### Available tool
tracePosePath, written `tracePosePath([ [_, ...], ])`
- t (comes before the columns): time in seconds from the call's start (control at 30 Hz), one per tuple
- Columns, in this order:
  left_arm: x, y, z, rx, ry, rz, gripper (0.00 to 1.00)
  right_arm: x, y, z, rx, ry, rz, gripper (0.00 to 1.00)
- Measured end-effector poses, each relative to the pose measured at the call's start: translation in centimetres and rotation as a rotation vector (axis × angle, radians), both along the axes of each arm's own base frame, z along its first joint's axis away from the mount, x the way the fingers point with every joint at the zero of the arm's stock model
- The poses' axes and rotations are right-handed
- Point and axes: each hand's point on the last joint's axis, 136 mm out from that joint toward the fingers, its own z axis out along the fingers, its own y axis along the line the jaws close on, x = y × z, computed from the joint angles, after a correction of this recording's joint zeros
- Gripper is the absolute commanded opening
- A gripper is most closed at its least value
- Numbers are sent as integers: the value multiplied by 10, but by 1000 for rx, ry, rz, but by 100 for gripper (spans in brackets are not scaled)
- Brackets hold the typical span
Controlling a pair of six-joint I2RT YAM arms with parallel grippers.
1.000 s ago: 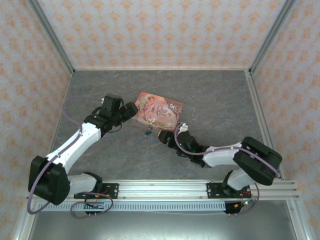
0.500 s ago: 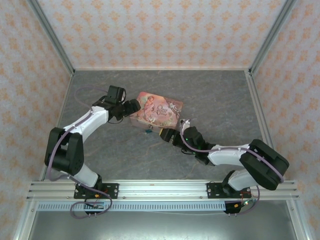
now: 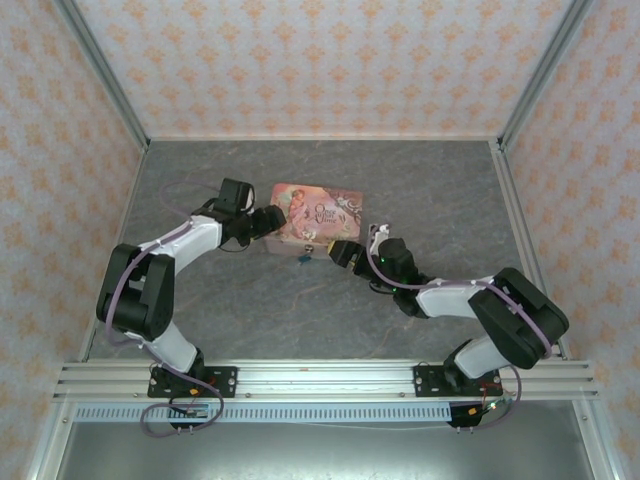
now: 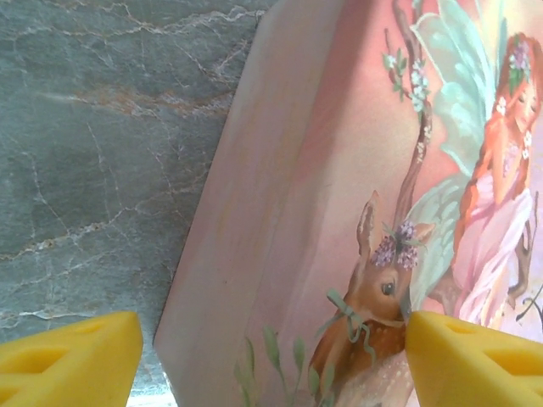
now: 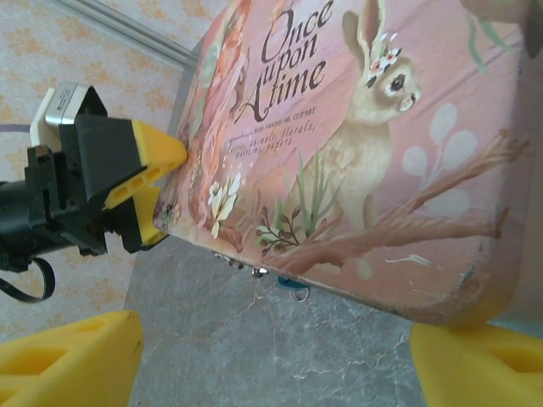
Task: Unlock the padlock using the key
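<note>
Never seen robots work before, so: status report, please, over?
Left fingers open at left end of pink tin box. Right fingers open at its near right corner. Padlock at box front edge, untouched. Nothing visibly in the way.

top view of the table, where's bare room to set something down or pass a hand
Bare table runs between the pink tin box and the back wall, and to the tin's right. Another patch lies between the two arms, near the base rail. Crowded: the tin's near edge, with the left gripper, right gripper and padlock.
</note>
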Motion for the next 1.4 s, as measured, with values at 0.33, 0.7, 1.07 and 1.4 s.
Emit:
tracePosePath([
  [0.33, -36, -2, -6, -99, -7, 56, 80, 33, -14, 6, 46, -41, 4, 82],
  [0.7, -70, -16, -8, -157, 12, 93, 80, 33, -30, 34, 67, -163, 53, 75],
  [1.07, -73, -16, -6, -137, 20, 120, 80, -5, -18, 25, 51, -188, 174, 77],
  [1.4, -73, -16, -6, -125, 21, 128, 80, -6, 7, -21, 19, -135, 212, 75],
])
